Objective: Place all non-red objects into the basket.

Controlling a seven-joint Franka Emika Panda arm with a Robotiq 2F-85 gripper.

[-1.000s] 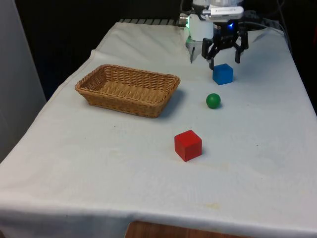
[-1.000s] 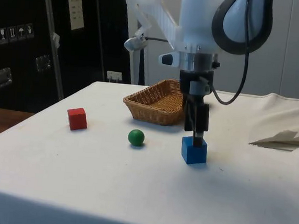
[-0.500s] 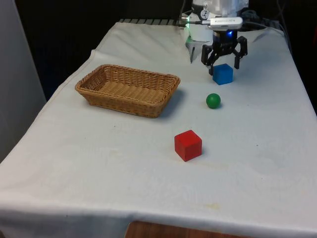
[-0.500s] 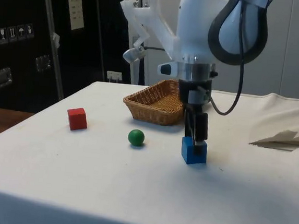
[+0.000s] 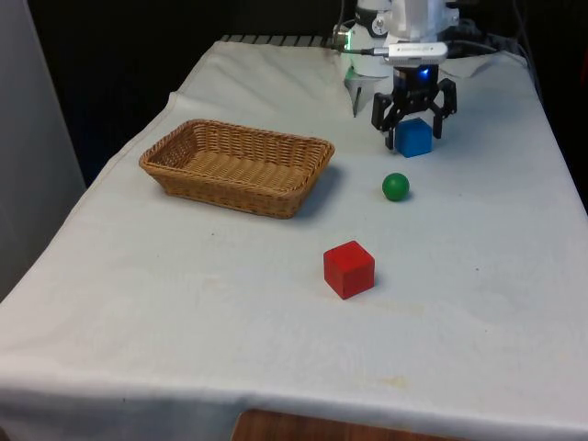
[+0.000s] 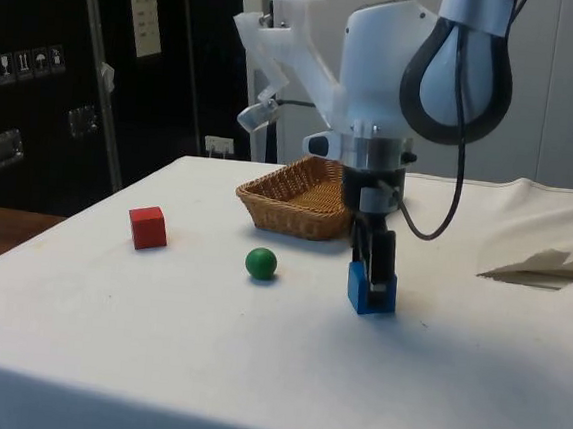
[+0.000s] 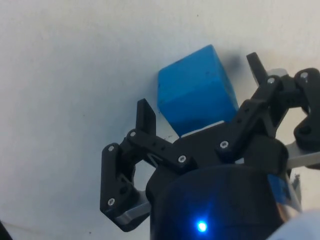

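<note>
pincer [image 5: 413,127] sits spread apart around the blue cube [image 5: 413,138], upper right of the front view, down on the table [image 5: 184,303]. the cube looks skewed between the fingers [image 7: 145,118], so my guess is closing could twist it or squirt it out toward the green ball [image 5: 395,186].

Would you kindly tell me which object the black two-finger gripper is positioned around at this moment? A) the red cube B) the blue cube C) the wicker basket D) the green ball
B: the black two-finger gripper stands open with one finger on either side of the blue cube, not yet closed on it.
</note>
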